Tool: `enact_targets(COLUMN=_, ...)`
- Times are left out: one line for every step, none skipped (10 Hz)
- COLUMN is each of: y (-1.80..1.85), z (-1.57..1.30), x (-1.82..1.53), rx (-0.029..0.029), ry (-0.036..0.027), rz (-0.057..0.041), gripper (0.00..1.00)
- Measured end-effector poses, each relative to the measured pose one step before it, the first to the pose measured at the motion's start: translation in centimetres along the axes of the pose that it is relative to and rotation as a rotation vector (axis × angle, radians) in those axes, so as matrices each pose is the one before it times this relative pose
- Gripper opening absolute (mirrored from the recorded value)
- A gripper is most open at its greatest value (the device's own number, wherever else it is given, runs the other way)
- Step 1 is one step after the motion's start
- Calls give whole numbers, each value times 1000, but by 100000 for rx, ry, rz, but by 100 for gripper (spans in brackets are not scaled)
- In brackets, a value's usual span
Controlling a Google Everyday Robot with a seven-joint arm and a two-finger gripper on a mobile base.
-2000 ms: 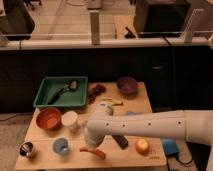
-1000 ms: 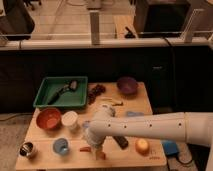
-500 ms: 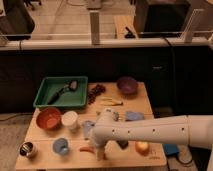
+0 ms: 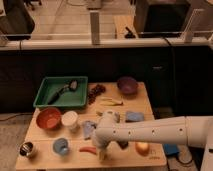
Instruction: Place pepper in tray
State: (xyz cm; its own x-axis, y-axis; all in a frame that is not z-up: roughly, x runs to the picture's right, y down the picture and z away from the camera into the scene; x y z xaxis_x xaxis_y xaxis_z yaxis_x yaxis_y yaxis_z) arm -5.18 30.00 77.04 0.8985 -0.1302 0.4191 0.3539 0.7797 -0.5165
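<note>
On wooden table (image 4: 150, 107), gripper (image 4: 102, 153) beside pepper (image 4: 88, 149), grasp unclear, green tray (image 4: 45, 102) far corner.

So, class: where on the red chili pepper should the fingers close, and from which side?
From above, at mid-length, fingers either side of its slim width. The pepper lies flat near the table's front edge; the gripper is beside its right end.

Small red-orange pepper (image 4: 88, 149), thin and curved, lying flat near the table's front edge, gripper (image 4: 102, 151) down just beside its right end, green tray (image 4: 44, 96) with sloping walls at the back left of the table, well apart from the pepper
</note>
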Motion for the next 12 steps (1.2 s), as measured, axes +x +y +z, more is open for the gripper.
enact_targets(y=-31, z=179, x=180, rx=-612, ry=-66, rz=225, gripper=48)
enact_targets(y=-11, z=161, x=105, rx=-652, ry=-37, rz=167, gripper=37)
enact_targets(y=-57, z=129, x=41, rx=-509, ry=-48, rz=-1, gripper=27)
enact_targets(y=-79, z=63, x=83, rx=-227, ry=-159, rz=163, gripper=16)
enact_targets(y=-52, z=4, x=69, rx=-151, ry=-34, rz=-22, gripper=7)
enact_targets(y=-8, z=-55, x=125, rx=-68, ry=42, rz=-36, gripper=1)
enact_targets(y=-100, z=-306, x=-35, rx=527, ry=-458, rz=-357, gripper=0)
enact_targets(y=-109, z=-531, x=-178, rx=1022, ry=-622, rz=-602, gripper=0)
enact_targets(y=-260, z=-1095, x=-492, rx=1658, ry=-632, rz=-1056, gripper=0)
enact_targets(y=-328, z=-1300, x=-552, rx=1894, ry=-229, rz=-974, gripper=0)
enact_targets(y=-807, z=-2007, x=-1111, rx=2795, ry=142, rz=-2123, gripper=0)
enact_targets(y=-631, z=-1098, x=-731, rx=1420, ry=506, rz=-1946, gripper=0)
